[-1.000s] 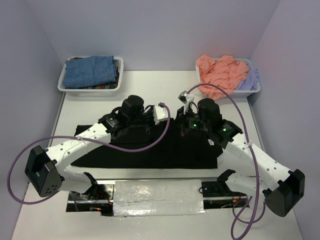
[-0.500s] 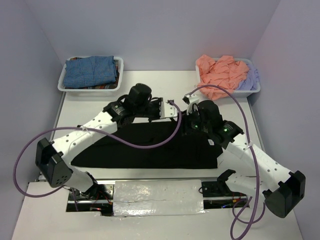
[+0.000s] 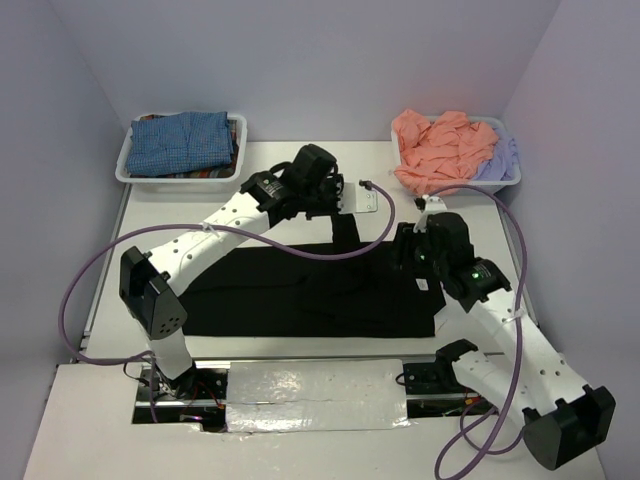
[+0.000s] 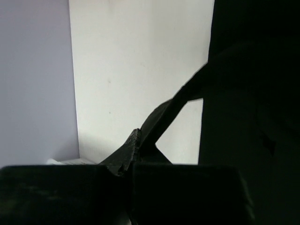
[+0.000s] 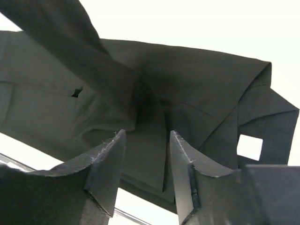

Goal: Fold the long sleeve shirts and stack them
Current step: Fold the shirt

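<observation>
Two arms reach over one large black shirt (image 3: 300,295), which lies spread on the worktop (image 3: 290,170) close to the arm bases, its long axis running left to right. From the far edge of its middle a narrow strip rises, most likely a sleeve (image 3: 345,230). It ends in the left tool (image 3: 343,208), which is pinched tight on it and holds it clear of the worktop, on the far side of the shirt body. In the left wrist view the cloth runs taut from the fingers away to the dark body.

We see the right tool (image 5: 146,140) with its fingers (image 5: 105,164) partly open and nothing between them. It hovers well above the right part of the shirt, where the cloth bunches into folds beside a white label (image 5: 249,146).

We judge the coming move to turn on this: the sleeve stands at right angles to the body's long axis, and the body lies nearward from the left tool. To fold it, the sleeve must be carried back toward the near side and laid along the body. The left arm has that job already in its grip. The right arm is nearer to the label end and could press it flat.

Well apart at the far edge, a left bin (image 3: 125,170) holds a blue-checked shirt (image 3: 180,143), and a right bin (image 3: 510,180) holds salmon-pink cloth (image 3: 440,150) and pale lavender cloth (image 3: 497,160).
</observation>
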`<action>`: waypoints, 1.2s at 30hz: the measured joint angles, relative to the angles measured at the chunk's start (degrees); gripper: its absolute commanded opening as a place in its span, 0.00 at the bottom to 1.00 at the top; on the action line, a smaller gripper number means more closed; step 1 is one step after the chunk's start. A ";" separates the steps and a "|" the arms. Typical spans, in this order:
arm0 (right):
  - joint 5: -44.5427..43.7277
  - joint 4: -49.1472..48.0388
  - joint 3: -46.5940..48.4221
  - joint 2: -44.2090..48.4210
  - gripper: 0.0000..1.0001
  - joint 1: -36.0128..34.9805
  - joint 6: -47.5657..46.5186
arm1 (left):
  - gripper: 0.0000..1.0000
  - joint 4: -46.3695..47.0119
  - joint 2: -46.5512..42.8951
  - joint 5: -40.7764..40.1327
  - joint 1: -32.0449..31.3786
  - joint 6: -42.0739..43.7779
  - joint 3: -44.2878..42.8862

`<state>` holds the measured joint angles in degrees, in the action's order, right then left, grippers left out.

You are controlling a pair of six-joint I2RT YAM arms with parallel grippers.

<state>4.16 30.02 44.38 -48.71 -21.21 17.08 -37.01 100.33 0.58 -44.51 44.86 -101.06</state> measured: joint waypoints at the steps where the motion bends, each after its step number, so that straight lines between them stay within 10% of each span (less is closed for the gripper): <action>1: 0.39 -0.15 -0.39 0.39 0.50 0.00 0.15 | 0.00 -0.85 0.00 -0.76 -0.02 0.00 0.00; 29: 11.41 -20.39 -11.10 -21.49 0.55 -0.76 2.80 | 0.00 -4.35 -11.91 5.29 -0.37 9.22 9.90; 36: 13.20 -25.29 -13.38 -24.37 0.00 -1.42 3.15 | 0.00 -3.56 -11.96 6.82 -0.37 10.27 11.06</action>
<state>17.37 4.73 31.00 -73.08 -22.63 20.23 -40.58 88.38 7.40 -44.88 55.13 -90.00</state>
